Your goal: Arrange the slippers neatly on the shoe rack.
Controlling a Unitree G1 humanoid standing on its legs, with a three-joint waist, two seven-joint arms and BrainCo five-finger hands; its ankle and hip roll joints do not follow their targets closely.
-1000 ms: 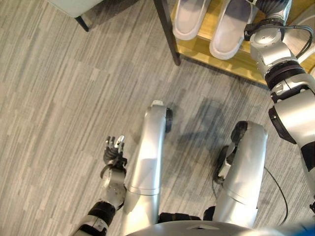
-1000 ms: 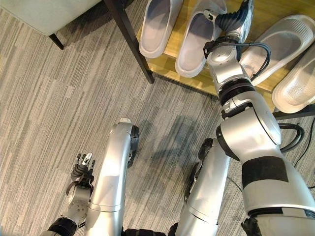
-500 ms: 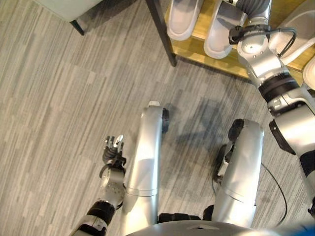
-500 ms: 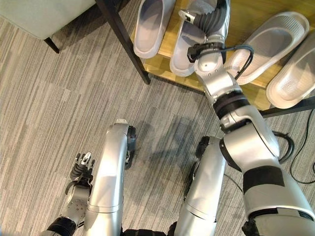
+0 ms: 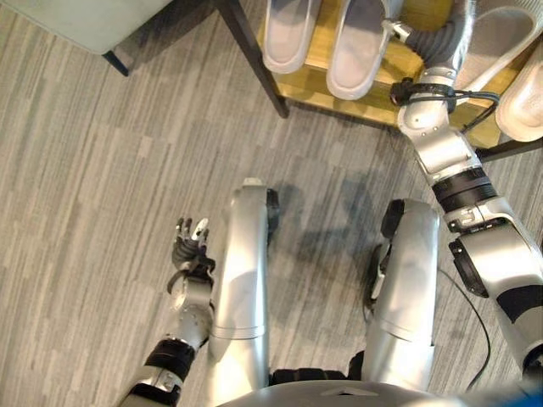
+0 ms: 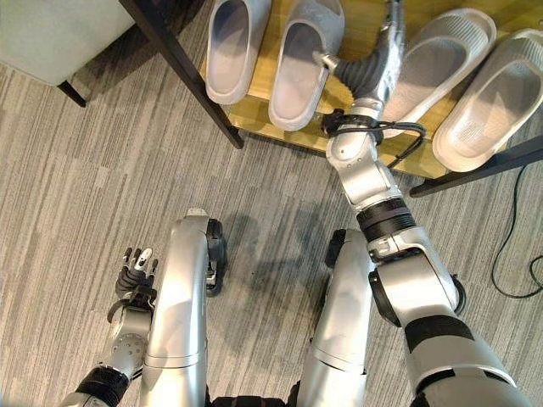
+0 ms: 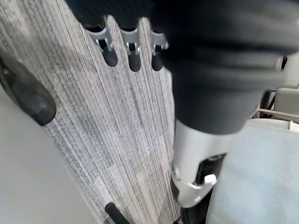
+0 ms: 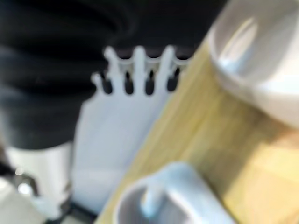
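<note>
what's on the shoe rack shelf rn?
Four slippers: a grey pair at the left end, a white pair to the right. The right hand reaches between the pairs, hiding part of the shelf.

A pale cushioned seat (image 5: 76, 19) on dark legs stands on the grey striped floor (image 5: 102, 195).

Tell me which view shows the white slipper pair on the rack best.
Right eye view: both white slippers lie whole on the wooden shelf, right of the right robot hand. Left eye view cuts them at the edge. Right wrist view shows a blurred rounded white part.
</note>
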